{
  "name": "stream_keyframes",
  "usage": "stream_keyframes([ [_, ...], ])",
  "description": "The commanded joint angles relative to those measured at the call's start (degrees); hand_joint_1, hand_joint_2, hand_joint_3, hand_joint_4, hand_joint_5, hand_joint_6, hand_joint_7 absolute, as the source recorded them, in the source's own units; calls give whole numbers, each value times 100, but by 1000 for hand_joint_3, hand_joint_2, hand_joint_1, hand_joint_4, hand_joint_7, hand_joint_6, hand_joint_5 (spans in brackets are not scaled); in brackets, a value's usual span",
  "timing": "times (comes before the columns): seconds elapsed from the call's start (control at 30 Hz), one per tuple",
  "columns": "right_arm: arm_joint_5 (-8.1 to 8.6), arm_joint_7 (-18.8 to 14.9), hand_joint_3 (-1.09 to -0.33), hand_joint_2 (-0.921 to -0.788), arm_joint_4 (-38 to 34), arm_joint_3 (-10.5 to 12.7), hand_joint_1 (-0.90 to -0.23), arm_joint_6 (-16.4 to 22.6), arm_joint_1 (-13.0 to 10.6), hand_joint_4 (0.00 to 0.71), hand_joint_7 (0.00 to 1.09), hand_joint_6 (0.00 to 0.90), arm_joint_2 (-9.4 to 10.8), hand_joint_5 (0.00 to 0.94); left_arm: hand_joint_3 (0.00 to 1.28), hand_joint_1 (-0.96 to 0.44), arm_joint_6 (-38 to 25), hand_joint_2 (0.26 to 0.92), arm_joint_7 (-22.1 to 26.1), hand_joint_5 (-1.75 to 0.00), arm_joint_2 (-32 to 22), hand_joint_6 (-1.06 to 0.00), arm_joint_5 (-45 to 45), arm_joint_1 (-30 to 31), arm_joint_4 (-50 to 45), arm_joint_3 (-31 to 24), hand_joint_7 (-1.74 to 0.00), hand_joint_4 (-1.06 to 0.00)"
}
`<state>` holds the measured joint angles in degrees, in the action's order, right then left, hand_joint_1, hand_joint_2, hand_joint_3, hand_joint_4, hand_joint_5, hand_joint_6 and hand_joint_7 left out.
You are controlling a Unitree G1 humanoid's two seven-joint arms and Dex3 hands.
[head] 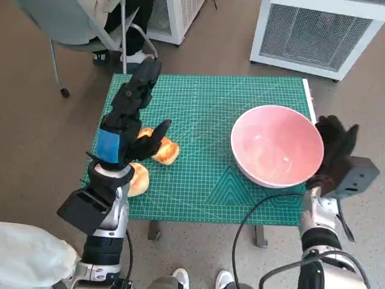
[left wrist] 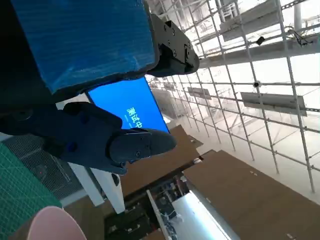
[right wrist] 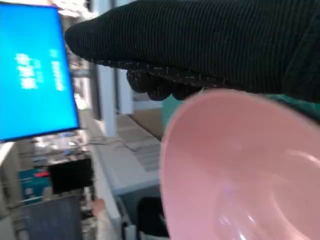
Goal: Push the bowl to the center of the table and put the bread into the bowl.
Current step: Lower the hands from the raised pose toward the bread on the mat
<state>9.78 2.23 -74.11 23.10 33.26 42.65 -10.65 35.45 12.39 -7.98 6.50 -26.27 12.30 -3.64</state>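
pink bowl (head: pixel 277 145), golden bread (head: pixel 166 151), green gridded mat (head: pixel 210 108)

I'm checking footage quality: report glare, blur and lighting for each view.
Head view: even daylight, sharp, with soft sheen inside the pink bowl. Left wrist view: bright ceiling lights wash out the upper right, and the left hand is dark against them. Right wrist view: the bowl and right hand are close, the bowl blurred but the hand fairly sharp, and the blue screen glows.
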Motion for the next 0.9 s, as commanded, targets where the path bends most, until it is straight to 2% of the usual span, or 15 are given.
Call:
stream_keyframes([
  [0.03, 133, -34, -894, -921, -129, 109, -447, -281, 108, 276, 657, 37, 233, 25, 384, -431, -12, 921, 36, 0, -50, -397, 13, 39, -62, -25, -31, -330],
  [0.33, 44, 122, -904, -921, -164, 61, -428, -456, 329, 262, 652, 30, 449, 15, 383, -432, 20, 921, 21, 0, -120, -397, -39, 67, -68, -44, -29, -329],
  [0.6, 66, 190, -902, -921, -190, 83, -439, -678, 614, 300, 659, 50, 660, 33, 381, -434, 46, 921, 34, 0, -208, -397, -34, 89, -46, -101, -27, -330],
  [0.9, -190, 357, -902, -921, -218, -135, -461, -902, 908, 278, 678, 54, 916, 21, 375, -440, 22, 921, 81, -1, -266, -396, 85, 157, -46, -185, -23, -330],
])
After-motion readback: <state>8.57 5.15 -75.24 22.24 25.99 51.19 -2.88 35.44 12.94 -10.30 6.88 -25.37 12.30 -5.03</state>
